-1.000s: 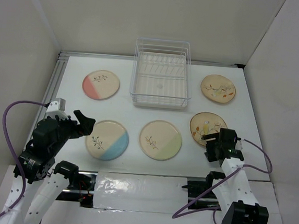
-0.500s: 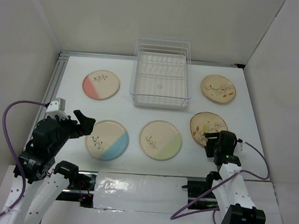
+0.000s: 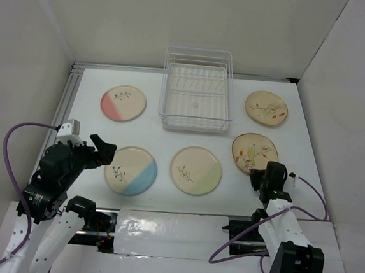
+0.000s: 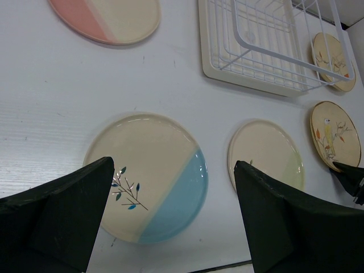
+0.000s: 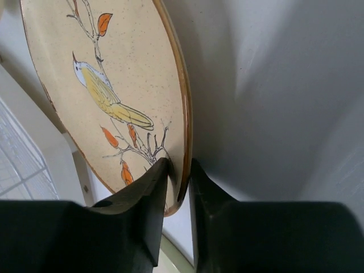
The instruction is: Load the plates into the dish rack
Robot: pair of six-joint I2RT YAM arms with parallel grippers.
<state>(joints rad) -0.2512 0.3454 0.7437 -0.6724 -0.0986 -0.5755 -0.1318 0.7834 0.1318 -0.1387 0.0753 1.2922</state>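
the dish rack [image 3: 195,121] stands at the middle of the far edge of the white worktop [image 3: 169,138]. all five plates are outside it.

the pink plate [image 3: 123,102] lies flat to the left of the rack, toward the far left corner. the sprig plate [image 3: 266,108], tan and speckled, lies to the right of the rack, toward the far right corner. the blue plate [image 3: 131,170] and the green plate [image 3: 195,170] lie side by side along the near edge, apart from each other, the blue one on the left and the green one about midway.

the bird plate [image 3: 253,151], tan with a yellow bird and orange leaves, sits near the right edge, nearer than the sprig plate. the right claw [image 5: 179,170] is clamped on its near rim: in the wrist view one finger [image 5: 149,196] presses on the painted face and the other sits against the outer side, with the brown rim pinched between them. whether that edge is off the worktop cannot be told.

the left claw [image 3: 101,147] hangs above the left side of the blue plate, its fingers spread wide apart and touching nothing. its wrist view looks down between the two dark fingers onto the blue plate.
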